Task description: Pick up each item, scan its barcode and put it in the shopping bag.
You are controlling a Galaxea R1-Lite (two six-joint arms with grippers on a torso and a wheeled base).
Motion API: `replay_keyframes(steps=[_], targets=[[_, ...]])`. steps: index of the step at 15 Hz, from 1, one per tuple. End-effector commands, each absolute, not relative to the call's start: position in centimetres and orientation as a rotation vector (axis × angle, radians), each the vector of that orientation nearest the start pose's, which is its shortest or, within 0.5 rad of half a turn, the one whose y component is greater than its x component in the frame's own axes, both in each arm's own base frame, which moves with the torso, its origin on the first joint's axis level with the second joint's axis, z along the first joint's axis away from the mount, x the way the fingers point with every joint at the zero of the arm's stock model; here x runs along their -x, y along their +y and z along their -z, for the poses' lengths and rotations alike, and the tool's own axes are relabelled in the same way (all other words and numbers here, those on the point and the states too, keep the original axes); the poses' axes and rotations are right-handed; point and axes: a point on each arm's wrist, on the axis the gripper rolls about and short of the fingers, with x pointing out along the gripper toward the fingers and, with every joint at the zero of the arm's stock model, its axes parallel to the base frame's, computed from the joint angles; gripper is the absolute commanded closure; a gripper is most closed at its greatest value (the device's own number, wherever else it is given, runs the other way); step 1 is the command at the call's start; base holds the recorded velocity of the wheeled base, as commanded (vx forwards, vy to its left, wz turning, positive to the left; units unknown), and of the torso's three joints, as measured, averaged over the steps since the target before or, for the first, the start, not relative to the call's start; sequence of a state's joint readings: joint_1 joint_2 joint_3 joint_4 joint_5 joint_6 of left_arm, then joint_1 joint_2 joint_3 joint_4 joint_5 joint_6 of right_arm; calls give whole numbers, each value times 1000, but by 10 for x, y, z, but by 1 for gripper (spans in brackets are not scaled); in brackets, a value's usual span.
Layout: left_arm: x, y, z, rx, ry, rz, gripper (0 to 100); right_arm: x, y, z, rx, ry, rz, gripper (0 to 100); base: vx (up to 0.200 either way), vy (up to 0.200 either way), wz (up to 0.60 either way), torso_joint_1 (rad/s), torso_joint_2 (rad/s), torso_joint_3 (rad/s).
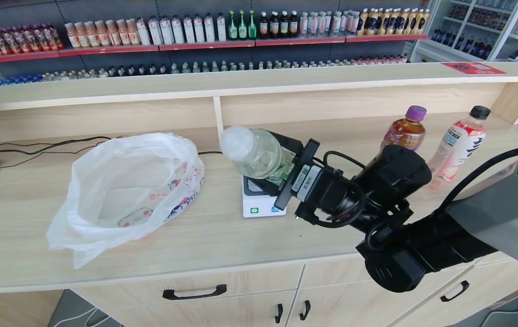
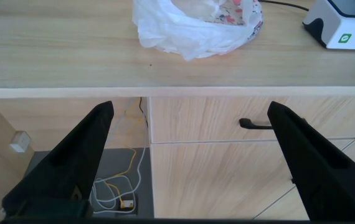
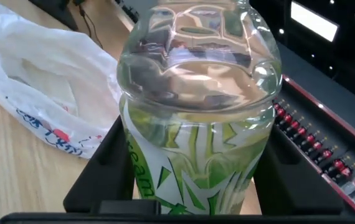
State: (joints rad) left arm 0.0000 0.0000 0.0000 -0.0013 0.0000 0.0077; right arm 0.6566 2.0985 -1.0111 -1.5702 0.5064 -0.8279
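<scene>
My right gripper [image 1: 287,169] is shut on a clear bottle with a green label [image 1: 255,152], holding it tilted just above the white barcode scanner [image 1: 259,205]. In the right wrist view the bottle [image 3: 196,124] sits between the dark fingers [image 3: 103,168]. The white plastic shopping bag [image 1: 127,186] lies open on the counter left of the scanner. My left gripper [image 2: 190,162] hangs open in front of the drawers, below the counter edge, with nothing between its fingers. A brown drink bottle with a purple cap [image 1: 405,131] and a pink-labelled bottle [image 1: 460,145] stand at the right.
The wooden counter [image 1: 222,231] has a raised back shelf [image 1: 241,86] behind the scanner. Black cables [image 1: 45,147] run along the back left. Drawers with black handles [image 2: 252,124] sit under the counter. Store shelves of drinks [image 1: 241,27] fill the background.
</scene>
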Motion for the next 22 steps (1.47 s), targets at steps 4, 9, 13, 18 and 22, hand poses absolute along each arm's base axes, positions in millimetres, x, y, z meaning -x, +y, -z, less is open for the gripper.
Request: replay_keyframes(steps=[4, 9, 13, 18, 22], targets=[[23, 0, -76, -8, -2, 0, 0, -322, 244, -177, 725, -997, -889, 100, 0, 0, 0, 0, 0, 0], [23, 0, -76, -9, -2, 0, 0, -347, 249, -181, 733, -1062, -834, 100, 0, 0, 0, 0, 0, 0], [23, 0, -76, -14, -2, 2, 0, -350, 249, -179, 729, -1052, -834, 100, 0, 0, 0, 0, 0, 0], [23, 0, -76, -12, -2, 2, 0, -351, 247, -175, 713, -1051, -896, 100, 0, 0, 0, 0, 0, 0], [23, 0, -76, -12, -2, 2, 0, -352, 244, -174, 720, -1053, -910, 100, 0, 0, 0, 0, 0, 0]])
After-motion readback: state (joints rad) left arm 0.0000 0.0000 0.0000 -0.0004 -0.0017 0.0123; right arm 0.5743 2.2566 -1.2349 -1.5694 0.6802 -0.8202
